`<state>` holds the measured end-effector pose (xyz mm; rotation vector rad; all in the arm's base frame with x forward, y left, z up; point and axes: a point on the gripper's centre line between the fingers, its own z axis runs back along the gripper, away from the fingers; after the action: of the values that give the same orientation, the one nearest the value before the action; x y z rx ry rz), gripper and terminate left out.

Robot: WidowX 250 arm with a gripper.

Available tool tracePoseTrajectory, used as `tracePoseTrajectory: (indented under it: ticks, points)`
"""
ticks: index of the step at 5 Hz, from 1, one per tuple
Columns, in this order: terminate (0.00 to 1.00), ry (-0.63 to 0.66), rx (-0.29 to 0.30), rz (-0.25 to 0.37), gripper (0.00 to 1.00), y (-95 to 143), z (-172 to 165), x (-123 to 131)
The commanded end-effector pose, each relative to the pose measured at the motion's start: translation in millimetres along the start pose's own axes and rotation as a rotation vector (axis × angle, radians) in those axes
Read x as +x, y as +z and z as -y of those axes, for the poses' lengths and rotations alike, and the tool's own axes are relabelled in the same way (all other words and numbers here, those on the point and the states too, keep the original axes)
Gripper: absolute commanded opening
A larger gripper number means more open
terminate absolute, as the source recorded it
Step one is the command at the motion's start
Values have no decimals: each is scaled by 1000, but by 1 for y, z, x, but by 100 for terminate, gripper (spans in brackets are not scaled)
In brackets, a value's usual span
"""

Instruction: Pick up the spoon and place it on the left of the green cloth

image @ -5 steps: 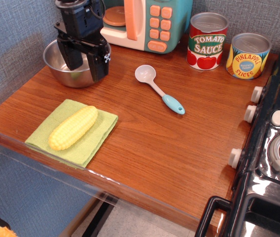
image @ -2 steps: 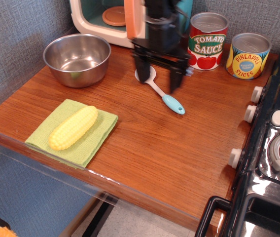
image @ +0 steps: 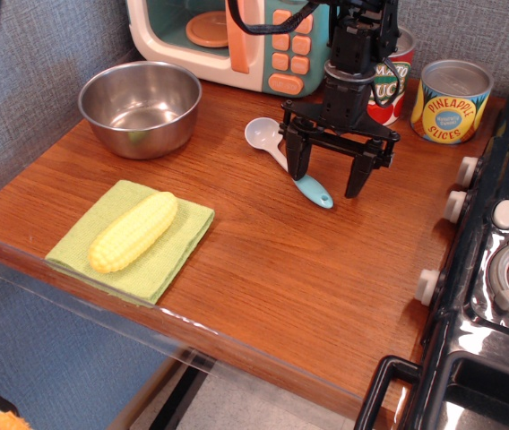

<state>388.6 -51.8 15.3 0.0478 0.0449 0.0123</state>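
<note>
The spoon (image: 277, 148) lies on the wooden counter, its white bowl to the upper left and its light blue handle end (image: 315, 191) to the lower right. My black gripper (image: 328, 177) is open and hangs just over the handle end, one finger (image: 297, 159) over the spoon where stem meets handle, the other to the right of the handle. It holds nothing. The green cloth (image: 160, 246) lies flat near the counter's front left edge, with a yellow toy corn cob (image: 133, 231) lying on it.
A steel bowl (image: 140, 107) stands at the back left. A toy microwave (image: 237, 40), a tomato sauce can (image: 389, 90) and a pineapple slices can (image: 452, 100) line the back. A black toy stove (image: 501, 269) borders the right side.
The gripper has swung from above the steel bowl rightward across the counter to the spoon, ending over its blue handle end. The spoon, cloth and corn have stayed put.
</note>
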Motion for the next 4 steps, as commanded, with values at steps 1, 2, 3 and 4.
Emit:
tracePoseTrajectory:
  ticks: [1, 2, 3, 4]
  points:
    - [0, 40, 74, -7, 100, -7, -11, -14]
    - [0, 49, 64, 2, 100, -5, -16, -27]
    - [0, 44, 60, 2, 100, -8, -19, -35]
    - [0, 8, 69, -10, 100, -8, -17, -45]
